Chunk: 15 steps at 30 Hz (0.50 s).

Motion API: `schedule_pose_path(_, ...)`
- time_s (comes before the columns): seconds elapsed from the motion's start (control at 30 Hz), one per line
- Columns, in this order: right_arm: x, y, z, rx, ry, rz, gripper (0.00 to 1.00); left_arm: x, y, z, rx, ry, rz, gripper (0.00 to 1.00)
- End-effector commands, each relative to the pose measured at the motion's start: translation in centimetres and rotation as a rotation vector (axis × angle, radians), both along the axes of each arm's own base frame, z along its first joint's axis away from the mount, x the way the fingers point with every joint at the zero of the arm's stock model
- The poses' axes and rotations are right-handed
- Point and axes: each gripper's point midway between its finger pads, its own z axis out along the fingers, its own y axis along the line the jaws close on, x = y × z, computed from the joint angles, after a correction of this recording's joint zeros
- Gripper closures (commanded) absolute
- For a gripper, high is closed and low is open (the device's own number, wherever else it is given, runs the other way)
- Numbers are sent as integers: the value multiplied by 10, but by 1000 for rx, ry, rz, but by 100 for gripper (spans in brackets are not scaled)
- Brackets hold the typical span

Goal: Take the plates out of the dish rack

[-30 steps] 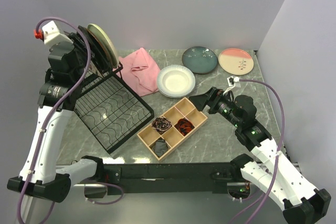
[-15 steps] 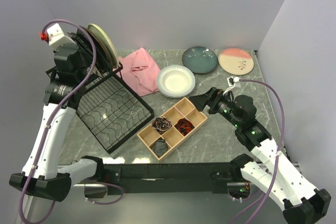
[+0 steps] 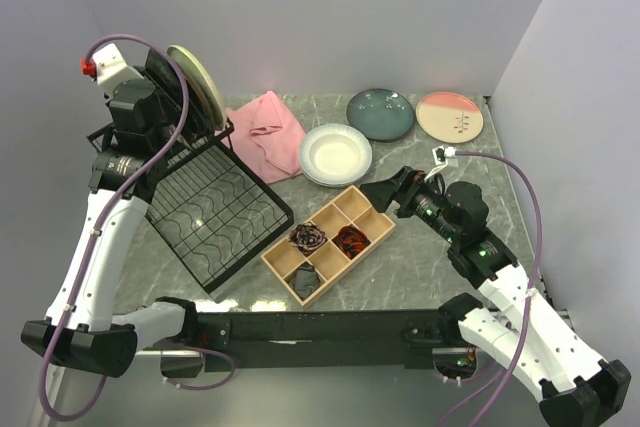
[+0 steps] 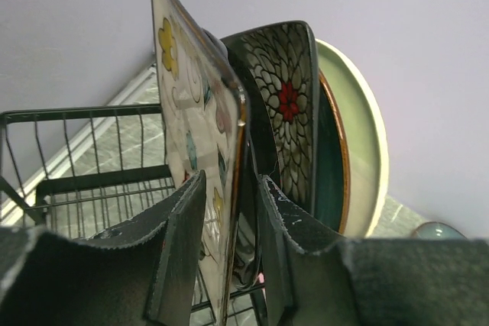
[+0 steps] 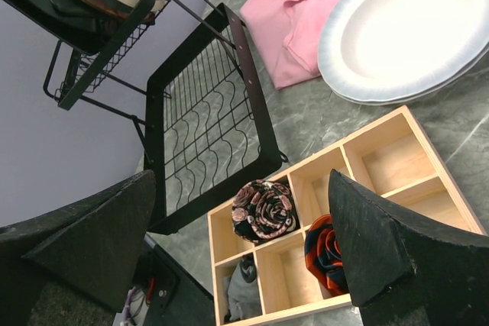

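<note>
Several plates stand upright at the raised back of the black wire dish rack [image 3: 215, 217]. In the left wrist view the square cream floral plate [image 4: 187, 89] is nearest. Behind it come the square black floral plate [image 4: 286, 104], a dark teal plate [image 4: 328, 166] and a cream-green plate [image 4: 367, 150]. My left gripper [image 4: 231, 179] straddles the near side edge of the cream floral plate. Its jaws are narrow, with a thin gap still showing on the right side. A teal plate [image 3: 380, 113], a pink-cream plate [image 3: 450, 115] and a white plate [image 3: 335, 154] lie flat on the table. My right gripper [image 5: 241, 181] hangs wide open over the wooden tray [image 5: 382, 158], holding nothing.
A pink cloth [image 3: 268, 132] lies between the rack and the white plate. The wooden tray [image 3: 330, 242] holds rolled fabrics in its near compartments. The rack's wavy-wire base [image 5: 206, 127] holds no plates. White walls close in at the back and on both sides.
My left arm has shifted slightly right towards the standing plates, and its jaws have narrowed around the cream floral plate's edge. The right arm has not moved.
</note>
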Motion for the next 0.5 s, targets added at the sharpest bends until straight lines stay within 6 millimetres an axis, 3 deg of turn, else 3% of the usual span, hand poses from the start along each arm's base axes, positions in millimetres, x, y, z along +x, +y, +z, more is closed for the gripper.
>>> schedule_pose_path(0.0,0,0,20,18,-59,-5,0,-6,11,23,22,-49,44,62)
schedule_pose_path(0.47,-2,2,22,18,-59,8,0,-2,6,41,46,-78,-1,60)
